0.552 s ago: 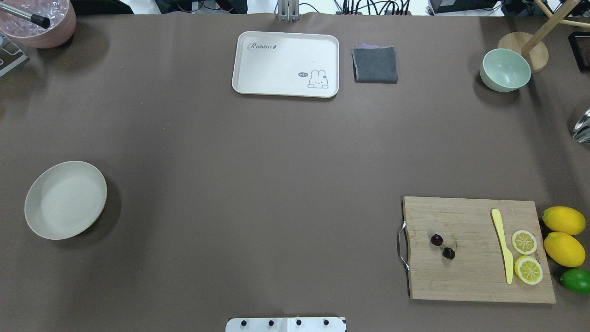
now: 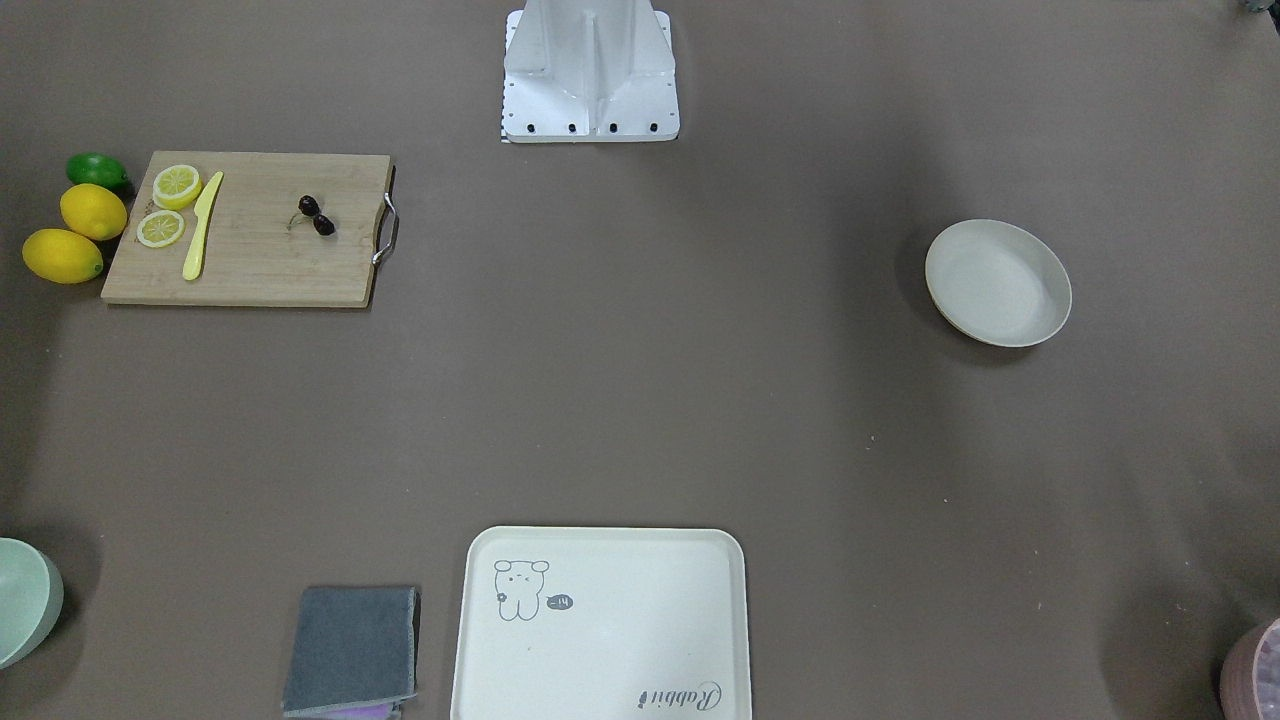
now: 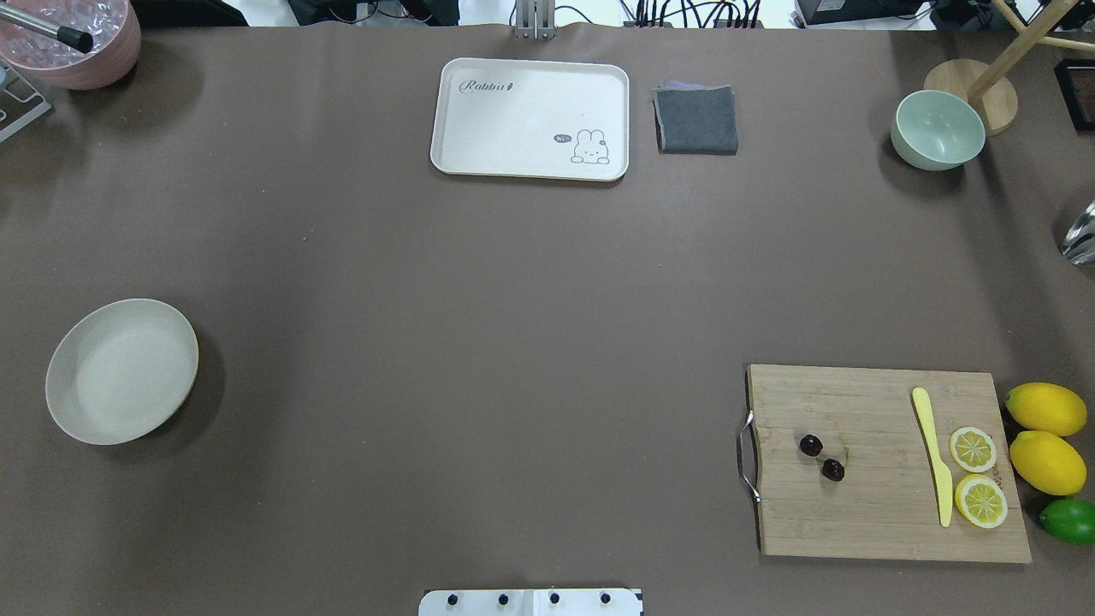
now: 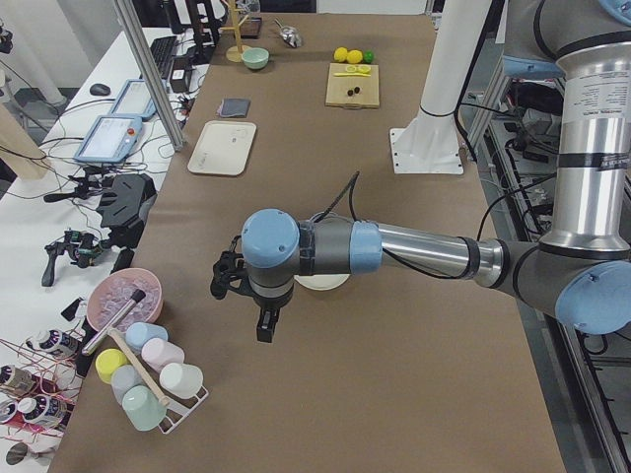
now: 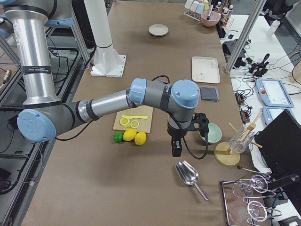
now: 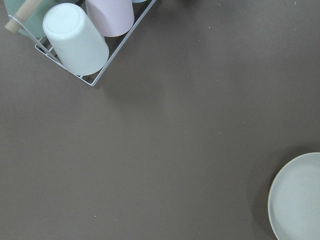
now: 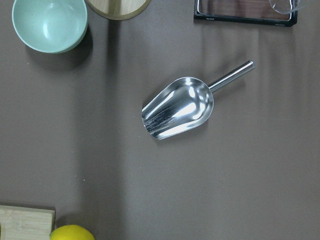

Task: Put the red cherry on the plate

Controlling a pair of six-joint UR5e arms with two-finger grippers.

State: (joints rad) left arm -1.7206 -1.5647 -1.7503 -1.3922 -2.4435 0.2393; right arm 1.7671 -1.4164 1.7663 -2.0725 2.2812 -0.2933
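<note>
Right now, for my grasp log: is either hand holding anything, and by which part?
Nothing: left hand and right hand look bare; cherries lie on the cutting board.

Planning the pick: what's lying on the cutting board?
On the cutting board lie the red cherry pair, a yellow knife and two lemon slices, all uncovered. Only the board's underside is hidden.
</note>
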